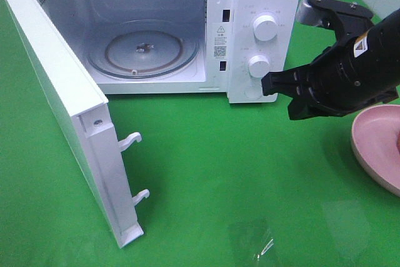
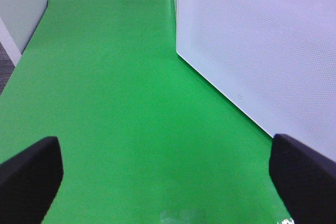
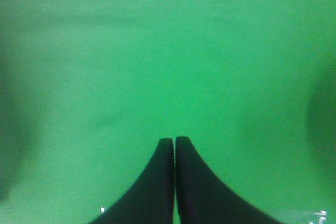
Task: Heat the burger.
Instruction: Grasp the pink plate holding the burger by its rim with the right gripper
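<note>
While left gripper (image 2: 168, 176) gapes wide, right gripper (image 1: 267, 84), pinched closed, hovers beside microwave panel (image 1: 278, 4).

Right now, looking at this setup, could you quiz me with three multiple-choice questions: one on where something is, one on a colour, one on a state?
1. Where is the pink plate relative to the microwave?
A) inside it
B) on the table cover, to its right
C) on top of it

2. What colour is the table cover?
A) green
B) blue
C) grey

3. How is the microwave's door?
A) shut
B) taken off
C) swung wide open

Answers:
1 B: the plate lies at the high view's right edge, outside the oven.
2 A: green shows in all three views.
3 C: the door stands out to the left, leaving the glass turntable in plain sight.
</note>
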Tool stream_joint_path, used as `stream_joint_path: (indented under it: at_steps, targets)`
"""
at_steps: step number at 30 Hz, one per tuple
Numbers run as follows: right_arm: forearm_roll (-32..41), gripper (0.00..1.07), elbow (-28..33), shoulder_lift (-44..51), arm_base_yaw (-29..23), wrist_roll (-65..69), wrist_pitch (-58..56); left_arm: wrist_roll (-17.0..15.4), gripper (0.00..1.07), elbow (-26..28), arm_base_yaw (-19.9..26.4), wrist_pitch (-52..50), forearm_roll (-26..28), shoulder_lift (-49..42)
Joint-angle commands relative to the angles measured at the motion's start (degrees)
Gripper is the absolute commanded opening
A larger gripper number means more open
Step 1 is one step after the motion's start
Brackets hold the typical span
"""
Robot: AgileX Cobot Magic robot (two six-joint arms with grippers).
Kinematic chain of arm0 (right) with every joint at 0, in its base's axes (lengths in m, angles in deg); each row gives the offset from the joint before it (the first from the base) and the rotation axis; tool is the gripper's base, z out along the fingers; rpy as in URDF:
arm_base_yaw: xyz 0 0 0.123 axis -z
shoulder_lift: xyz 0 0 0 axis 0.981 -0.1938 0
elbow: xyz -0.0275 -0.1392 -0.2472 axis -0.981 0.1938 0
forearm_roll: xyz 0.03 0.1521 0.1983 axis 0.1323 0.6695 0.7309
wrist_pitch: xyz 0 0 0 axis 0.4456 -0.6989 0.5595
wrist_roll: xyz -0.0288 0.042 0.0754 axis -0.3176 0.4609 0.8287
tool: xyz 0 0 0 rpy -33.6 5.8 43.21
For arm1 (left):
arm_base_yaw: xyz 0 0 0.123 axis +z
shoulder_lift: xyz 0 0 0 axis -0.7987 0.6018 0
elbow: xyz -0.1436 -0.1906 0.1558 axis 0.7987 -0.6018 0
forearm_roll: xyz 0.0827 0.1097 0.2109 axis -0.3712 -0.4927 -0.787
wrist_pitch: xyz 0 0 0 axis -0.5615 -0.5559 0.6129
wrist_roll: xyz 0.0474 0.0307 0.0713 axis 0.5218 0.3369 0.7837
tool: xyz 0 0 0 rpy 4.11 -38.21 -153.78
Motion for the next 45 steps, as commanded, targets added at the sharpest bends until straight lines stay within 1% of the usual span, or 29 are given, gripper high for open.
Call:
stream_joint_path:
  at_steps: [1,4,6,9,12,13,16,17,18,19,20,21,22,24,25,27,28,32,35,36,37,38,39,40,41,42,43,44,45]
  targets:
    - [-4.70,0.00,-2.75,0.46,0.00,-0.63,-7.16,-0.29,1.00,-0.11,-0.34,-0.40,0.17,-1.09]
    - [-6.99,0.00,-4.07,0.46,0.00,-0.63,-10.31,-0.29,1.00,-0.11,-0.34,-0.40,0.17,-1.09]
    - [-9.97,0.01,-6.59,0.46,0.11,-2.41,-16.56,-0.29,1.00,-0.11,-0.34,-0.40,0.17,-1.09]
    - [-10.43,0.01,-6.93,0.46,0.11,-3.27,-17.59,-0.29,1.00,-0.11,-0.34,-0.40,0.17,-1.09]
    - [-11.29,0.02,-7.51,0.46,0.57,-6.99,-21.20,-0.29,1.00,-0.11,-0.34,-0.40,0.17,-1.09]
    - [-11.06,0.03,-7.51,0.46,2.18,-7.96,-22.00,-0.29,1.00,-0.11,-0.34,-0.40,0.17,-1.09]
    - [-11.06,0.03,-7.51,0.40,3.21,-8.31,-22.35,-0.29,1.00,-0.11,-0.34,-0.40,0.17,-1.09]
    - [-11.17,0.04,-7.51,0.40,5.27,-9.28,-23.09,-0.29,1.00,-0.11,-0.34,-0.40,0.17,-1.09]
    - [-11.17,0.04,-7.51,0.40,5.27,-9.28,-23.09,-0.29,1.00,-0.11,-0.34,-0.40,0.17,-1.09]
    - [-11.17,0.04,-7.51,0.40,7.22,-10.31,-23.32,-0.29,1.00,-0.11,-0.34,-0.40,0.17,-1.09]
    - [-11.17,0.04,-7.51,0.40,7.22,-10.31,-23.32,-0.29,1.00,-0.11,-0.34,-0.40,0.17,-1.09]
    - [-11.12,0.05,-7.51,0.40,9.05,-11.46,-23.32,-0.29,1.00,-0.11,-0.34,-0.40,0.17,-1.09]
    - [-11.12,0.05,-7.51,0.40,9.05,-11.46,-23.32,-0.29,1.00,-0.11,-0.34,-0.40,0.17,-1.09]
    - [-11.12,0.06,-7.51,0.40,12.38,-12.83,-23.32,-0.29,1.00,-0.11,-0.34,-0.40,0.17,-1.09]
    - [-11.12,0.06,-7.51,0.40,12.38,-12.83,-23.32,-0.29,1.00,-0.11,-0.34,-0.40,0.17,-1.09]
    - [-11.12,0.08,-7.51,0.29,14.04,-13.01,-23.32,-0.29,1.00,-0.11,-0.34,-0.40,0.17,-1.09]
    - [-10.77,0.08,-7.51,0.00,15.87,-13.24,-23.49,-0.29,1.00,-0.11,-0.34,-0.40,0.17,-1.09]
    - [-10.08,0.09,-7.45,0.00,17.88,-14.44,-23.32,-0.29,1.00,-0.11,-0.34,-0.40,0.17,-1.09]
    - [-10.03,0.11,-7.45,0.00,18.16,-14.50,-23.26,-0.29,1.00,-0.11,-0.34,-0.40,0.17,-1.09]
    - [-10.03,0.15,-7.45,0.00,18.16,-14.21,-22.98,-0.29,1.00,-0.11,-0.34,-0.40,0.17,-1.09]
    - [-10.03,0.15,-7.45,0.00,18.16,-14.21,-22.98,-0.29,1.00,-0.11,-0.34,-0.40,0.17,-1.09]
    - [-10.03,0.21,-7.45,0.00,18.16,-14.21,-22.52,-0.29,1.00,-0.11,-0.34,-0.40,0.17,-1.09]
    - [-10.08,0.32,-7.45,0.00,18.16,-14.21,-22.17,-0.29,1.00,-0.11,-0.34,-0.40,0.17,-1.09]
    - [-10.08,0.32,-7.45,0.00,18.16,-14.21,-22.17,-0.29,1.00,-0.11,-0.34,-0.40,0.17,-1.09]
    - [-10.43,0.46,-7.45,0.00,18.16,-14.44,-21.49,-0.29,1.00,-0.11,-0.34,-0.40,0.17,-1.09]
    - [-10.43,0.46,-7.45,0.00,18.16,-14.44,-21.49,-0.29,1.00,-0.11,-0.34,-0.40,0.17,-1.09]
    - [-10.77,0.62,-7.39,0.00,18.16,-14.90,-21.20,-0.29,1.00,-0.11,-0.34,-0.40,0.17,-1.09]
    - [-10.77,0.62,-7.39,0.00,18.16,-14.90,-21.20,-0.29,1.00,-0.11,-0.34,-0.40,0.17,-1.09]
    - [-11.57,0.75,-7.39,0.00,18.16,-15.30,-20.57,-0.29,1.00,-0.11,-0.34,-0.40,0.17,-1.09]
